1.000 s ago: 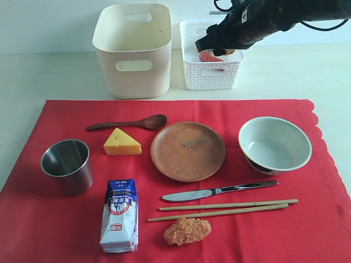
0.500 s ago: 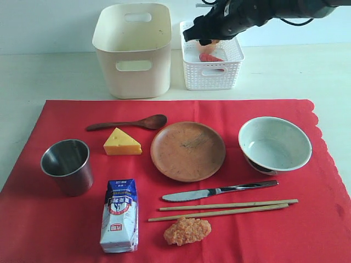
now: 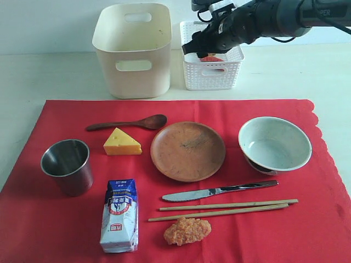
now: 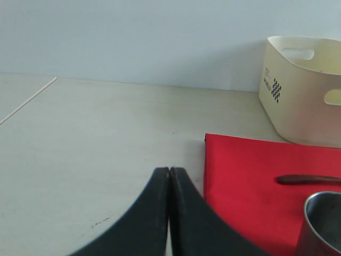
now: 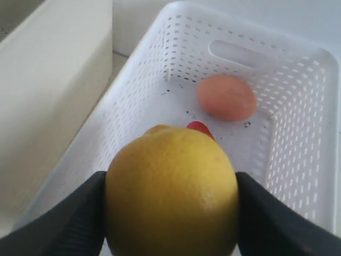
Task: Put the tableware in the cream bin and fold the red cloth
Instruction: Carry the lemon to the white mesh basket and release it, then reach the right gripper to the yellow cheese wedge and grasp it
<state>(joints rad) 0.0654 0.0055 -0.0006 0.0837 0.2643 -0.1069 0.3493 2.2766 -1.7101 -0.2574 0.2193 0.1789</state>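
From across the table (image 3: 44, 76), the red cloth (image 3: 55, 120) lies flat and unfolded, with all the tableware on it: steel cup (image 3: 67, 165) at the left, wooden spoon (image 3: 129, 124) behind a cheese wedge (image 3: 122, 142), brown plate (image 3: 187, 150) in the middle, bowl (image 3: 274, 145) to the right, and knife (image 3: 219, 191) and chopsticks (image 3: 225, 209) towards the front, to the right of a milk carton (image 3: 119, 215) and behind a fried piece (image 3: 187, 230). The cream bin (image 3: 133, 49) stands behind the cloth, just beside the white lattice basket (image 3: 211, 74). The right gripper (image 3: 200, 46) hangs over that basket, though its grasp is hard to make out from here. At the left wrist, the left gripper (image 4: 169, 173) has its fingers pressed together on nothing, above bare table near the cloth's edge. At the right wrist, the fingers clamp a yellow fruit (image 5: 171, 192) over the basket, where an orange-pink piece (image 5: 226, 97) lies.
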